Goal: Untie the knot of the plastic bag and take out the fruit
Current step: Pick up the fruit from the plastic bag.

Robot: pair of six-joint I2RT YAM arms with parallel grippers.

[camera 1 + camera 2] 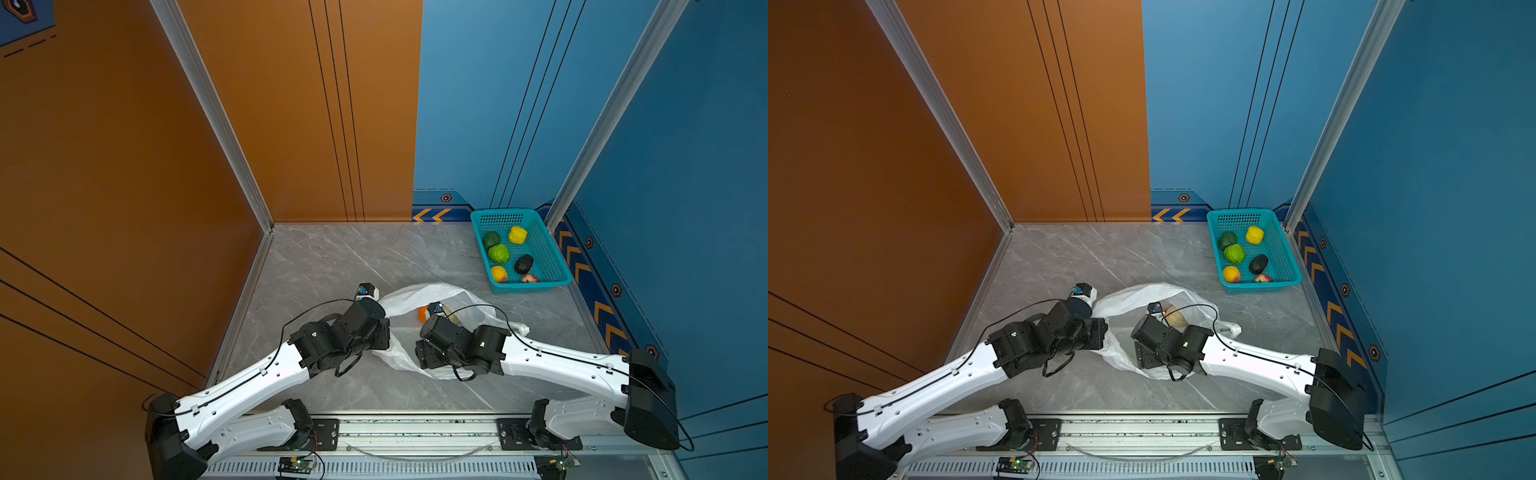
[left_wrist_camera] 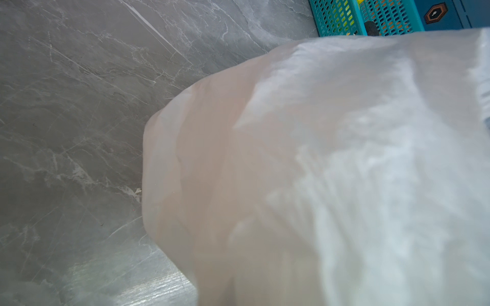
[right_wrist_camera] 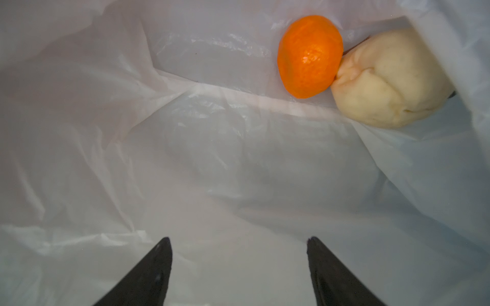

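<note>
The white plastic bag (image 1: 419,293) lies open-mouthed in the middle of the grey table, between my two arms. Inside it an orange fruit (image 3: 310,55) touches a cream fruit (image 3: 392,79). My right gripper (image 3: 238,239) is inside the bag, open and empty, a short way from both. The left gripper (image 1: 382,328) is at the bag's left rim, its jaws hidden under bag film (image 2: 291,172), shut on that rim. The knot is out of view. Several more fruit lie in the teal basket (image 1: 505,212), among them a yellow one (image 1: 517,235) and a near-black one (image 1: 523,264).
The basket stands at the table's far right corner against the blue wall. An orange wall bounds the left side. The arms' base rail (image 1: 415,428) runs along the near edge. Bare marble table (image 1: 332,257) lies beyond the bag.
</note>
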